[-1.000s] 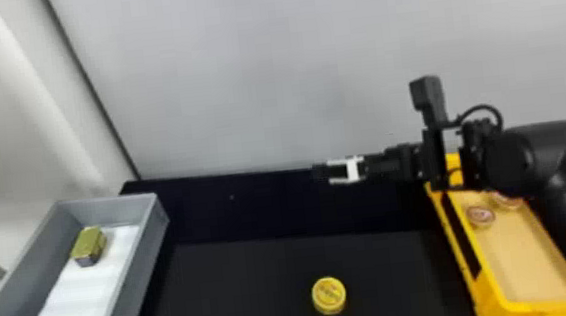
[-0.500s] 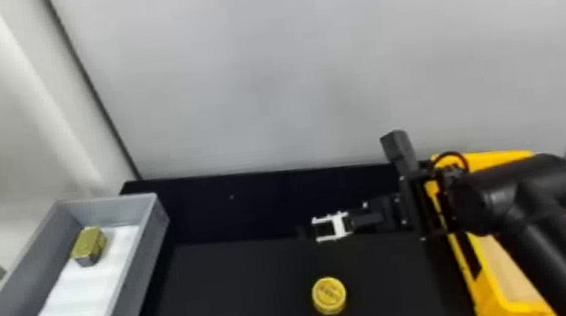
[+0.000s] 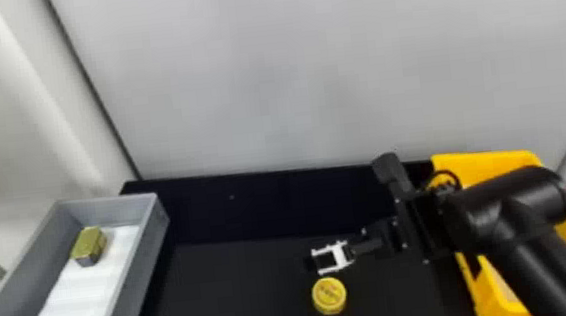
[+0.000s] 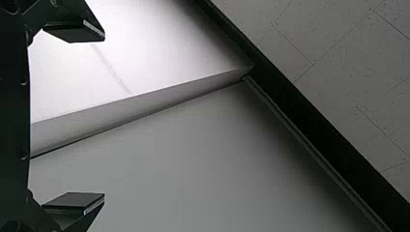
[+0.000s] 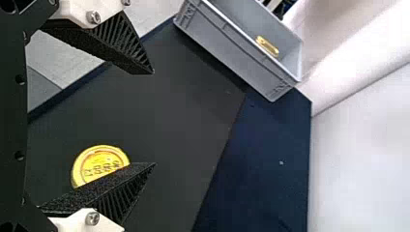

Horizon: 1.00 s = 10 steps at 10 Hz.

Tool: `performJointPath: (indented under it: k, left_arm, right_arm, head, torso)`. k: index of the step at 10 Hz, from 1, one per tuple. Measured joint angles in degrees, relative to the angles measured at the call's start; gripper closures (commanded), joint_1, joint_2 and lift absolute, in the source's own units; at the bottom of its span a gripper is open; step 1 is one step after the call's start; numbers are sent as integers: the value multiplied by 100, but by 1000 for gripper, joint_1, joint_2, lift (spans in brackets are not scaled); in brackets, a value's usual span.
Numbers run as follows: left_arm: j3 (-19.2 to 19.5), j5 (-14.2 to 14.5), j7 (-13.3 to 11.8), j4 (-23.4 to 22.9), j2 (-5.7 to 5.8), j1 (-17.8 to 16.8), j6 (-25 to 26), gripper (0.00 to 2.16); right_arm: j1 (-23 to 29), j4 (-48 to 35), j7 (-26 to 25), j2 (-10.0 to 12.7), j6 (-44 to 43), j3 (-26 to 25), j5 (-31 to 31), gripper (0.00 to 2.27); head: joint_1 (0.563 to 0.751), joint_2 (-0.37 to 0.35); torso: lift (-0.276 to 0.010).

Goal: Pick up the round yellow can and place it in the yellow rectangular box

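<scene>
Now | grey bin (image 3: pixel 137 276): olive tin (image 3: pixel 89 242), white sheet (image 3: pixel 70 304) | right tool (image 3: pixel 314 263): fingers apart, near yellow can (image 3: pixel 329 296) | yellow box (image 3: pixel 491 162): partly hidden

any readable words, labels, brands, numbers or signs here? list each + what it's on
None legible.
Round yellow can: marks on the lid, too blurred to read.
Greenish-gold block in the grey crate: too small to tell if it's printed.
Yellow box: no lettering I can make out.

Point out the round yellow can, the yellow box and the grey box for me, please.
Round yellow can (image 3: pixel 329 294): head view, top face.
Yellow box (image 3: pixel 484 165): head view, far end.
Grey box (image 3: pixel 139 275): head view, right outer wall.
</scene>
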Motion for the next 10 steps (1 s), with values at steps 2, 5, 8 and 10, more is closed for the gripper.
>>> performJointPath:
  k: [2,5,8,10]
  left_arm:
    - [-10,2,0,6,-5,0,0,113]
    - [-47,2,0,25,-29,-7,-3,113]
    - [-97,2,0,60,-71,-46,-32,113]
    - [-140,2,0,88,-98,-88,-50,113]
  right_arm:
    - [145,-63,302,6,142,62,437,117]
    - [314,154,681,59,44,170,1113,124]
    - [304,785,1124,296,-908,290,2387,137]
    - [184,1272,1179,394,-1712,473,2769,139]
  head:
    - [663,54]
    - [663,54]
    - [663,54]
    - [663,54]
  torso:
    - [-10]
    - [-10]
    - [-10]
    - [-10]
